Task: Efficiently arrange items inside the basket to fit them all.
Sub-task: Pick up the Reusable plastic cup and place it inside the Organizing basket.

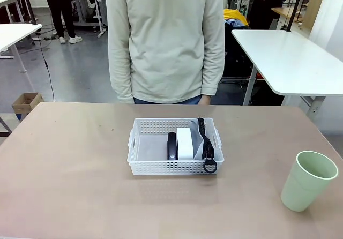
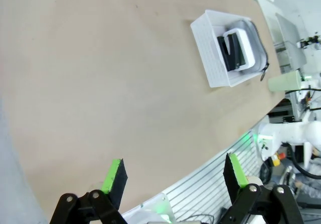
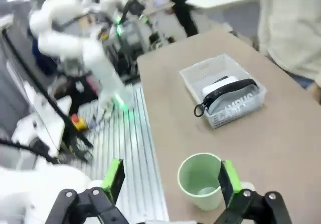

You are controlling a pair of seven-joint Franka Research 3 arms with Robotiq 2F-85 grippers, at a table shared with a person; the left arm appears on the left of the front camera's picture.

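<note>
Right wrist view: the right gripper (image 3: 171, 181) has its two black fingers, tipped with green pads, spread wide apart and clamped on nothing. Just ahead of it, nearer the right-hand pad in this view, stands the cup (image 3: 200, 186). It is pale green, smooth plastic, round-mouthed and upright on the matte tan desk (image 3: 281, 148). In the front view the cup stands by itself.

Farther ahead of that gripper sits the basket (image 3: 194, 83), a shallow white plastic rectangle with lattice-pierced walls. The grey pouch (image 3: 228, 99) stands on edge against the wall closest to the right gripper, and its white "CAMPUS" lettering shows through the holes. Its black strap (image 3: 230, 89) runs along the top and ends in a loop over the basket's rim.

The left gripper (image 2: 174, 176) is likewise spread wide and empty, with a broad stretch of bare desk before it and the basket well beyond. From this side the basket's vacant part comes first. Next is the slim black stapler (image 2: 229, 53), then the white rounded block (image 2: 244, 47) pressed against it, and last the pouch.

Past the basket, at the desk's far edge, a person (image 1: 166, 40) stands in a pale knit sweater.
</note>
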